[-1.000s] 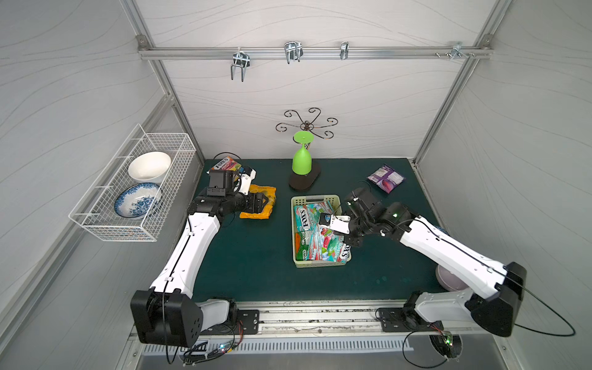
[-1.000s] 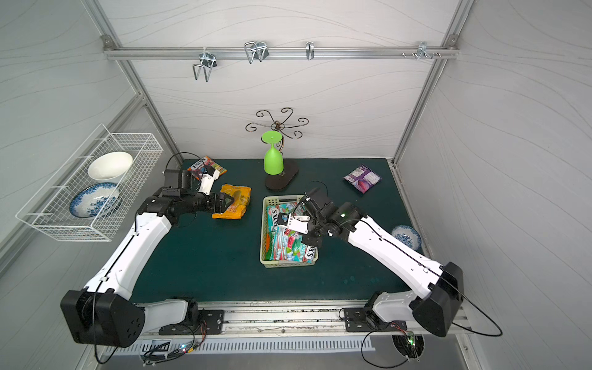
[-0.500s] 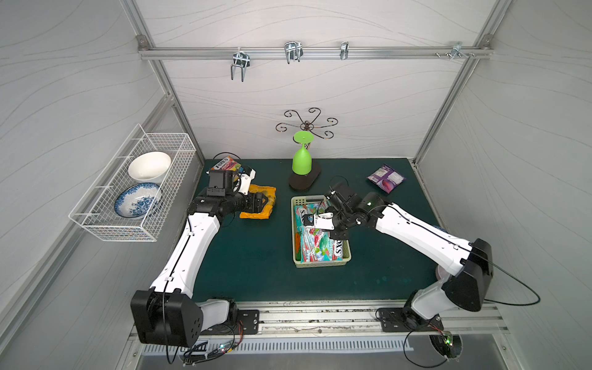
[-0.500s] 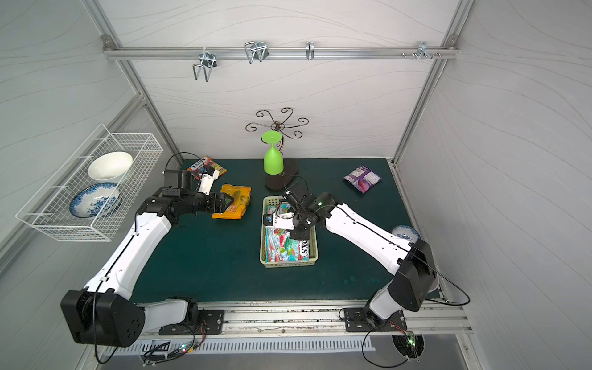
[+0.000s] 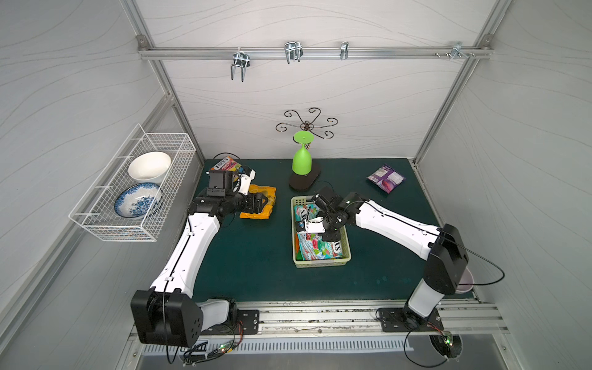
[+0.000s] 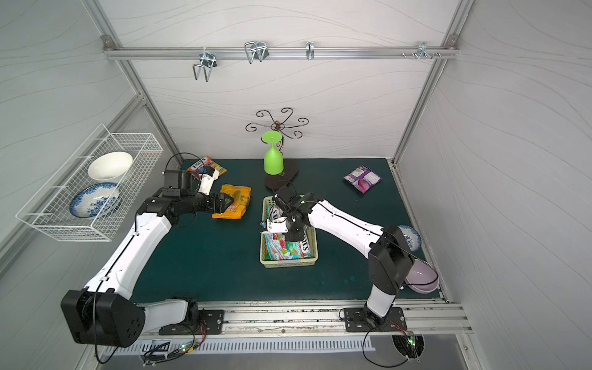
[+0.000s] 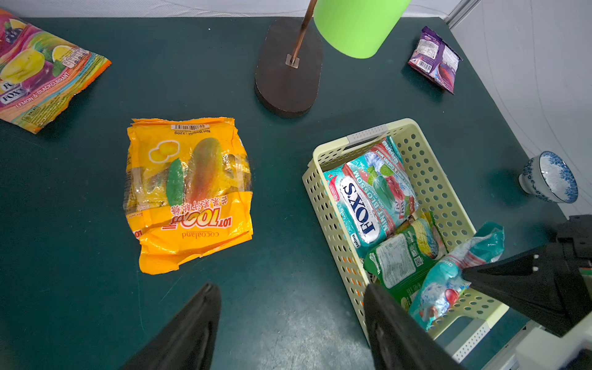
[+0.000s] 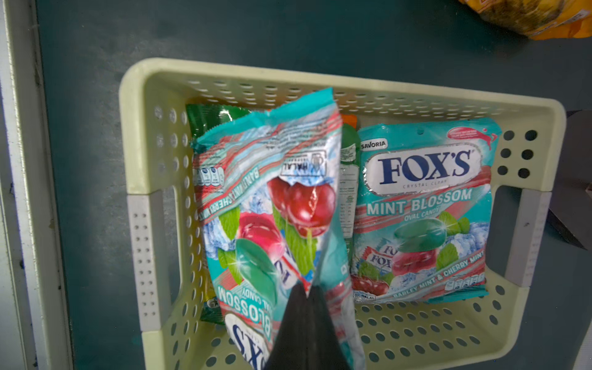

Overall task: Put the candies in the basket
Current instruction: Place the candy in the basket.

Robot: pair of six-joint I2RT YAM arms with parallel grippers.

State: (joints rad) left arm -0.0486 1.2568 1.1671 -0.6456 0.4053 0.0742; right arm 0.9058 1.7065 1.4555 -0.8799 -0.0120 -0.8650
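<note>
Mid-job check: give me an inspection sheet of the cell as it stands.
Surface: dark green mat, faint spots near front.
Job's things: basket holds a teal Mint Blossom bag and a green bag; orange bag, lemon-blackcurrant FOX'S bag and purple bag lie on the mat.
Clutter: green goblet hanging inverted on a scroll stand; blue-patterned cup; lilac bowl.
Tools: right tool shut on a second teal bag over the basket; left tool open, empty, near the orange bag.
Cables: black cable loops beside the right arm.
Surroundings: wall-hung wire rack with two bowls; hooks on rail.
</note>
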